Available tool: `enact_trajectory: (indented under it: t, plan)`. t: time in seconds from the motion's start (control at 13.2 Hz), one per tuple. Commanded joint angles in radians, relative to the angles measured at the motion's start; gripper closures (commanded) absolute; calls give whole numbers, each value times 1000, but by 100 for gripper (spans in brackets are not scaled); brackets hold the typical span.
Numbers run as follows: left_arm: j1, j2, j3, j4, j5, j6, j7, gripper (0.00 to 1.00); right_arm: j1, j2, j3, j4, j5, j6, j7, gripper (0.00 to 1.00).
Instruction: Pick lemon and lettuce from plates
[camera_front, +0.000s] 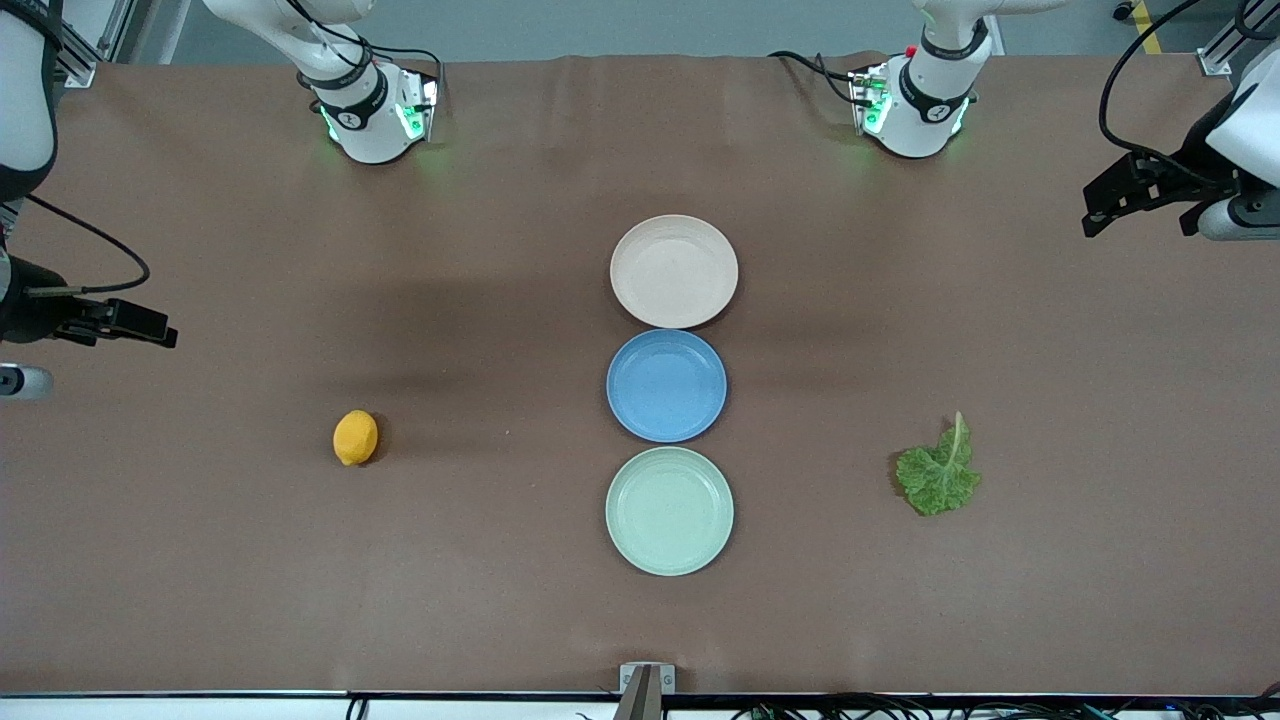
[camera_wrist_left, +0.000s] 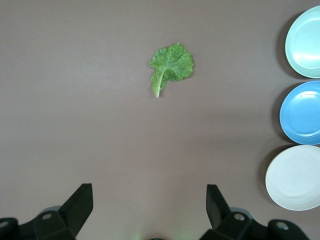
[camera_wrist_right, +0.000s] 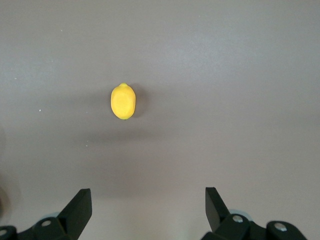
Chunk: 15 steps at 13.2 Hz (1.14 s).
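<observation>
**A:** Three plates in a row mid-table — beige-pink plate (camera_front: 674, 271) nearest the robot bases, blue plate (camera_front: 666, 385) in the middle, mint green plate (camera_front: 669, 511) nearest the front camera. All bare. Where's the food?

**B:** Off the plates, on the brown table (camera_front: 200, 560). The lemon (camera_front: 355, 437), a small orange-yellow oval with a pointed tip, sits well apart from the blue plate toward the right arm's end. The lettuce (camera_front: 939, 473), a flat crinkled green leaf with a pale rib, lies toward the left arm's end.

**A:** Grippers?

**B:** Both cut off at the frame edges — the left gripper (camera_wrist_left: 150, 212) and right gripper (camera_wrist_right: 148, 212) hang spread wide, holding nothing, over bare table.
</observation>
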<state>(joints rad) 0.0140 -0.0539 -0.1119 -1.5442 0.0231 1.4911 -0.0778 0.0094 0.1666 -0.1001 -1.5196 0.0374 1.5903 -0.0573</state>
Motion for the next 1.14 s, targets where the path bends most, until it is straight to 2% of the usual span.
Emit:
enact_trajectory:
  t: [0.0, 0.45, 1.06]
  plan:
    - [12, -18, -2, -14, -34, 14, 15, 0, -19, -119, 17, -137, -28, 51, -26, 0]
    - [12, -15, 0, -14, -49, 20, 15, 0, -43, -242, 37, -232, -37, 50, -26, 0]
    - [9, -7, -2, -10, -49, 18, 15, 0, -57, -300, 42, -264, -37, 46, -26, 0]
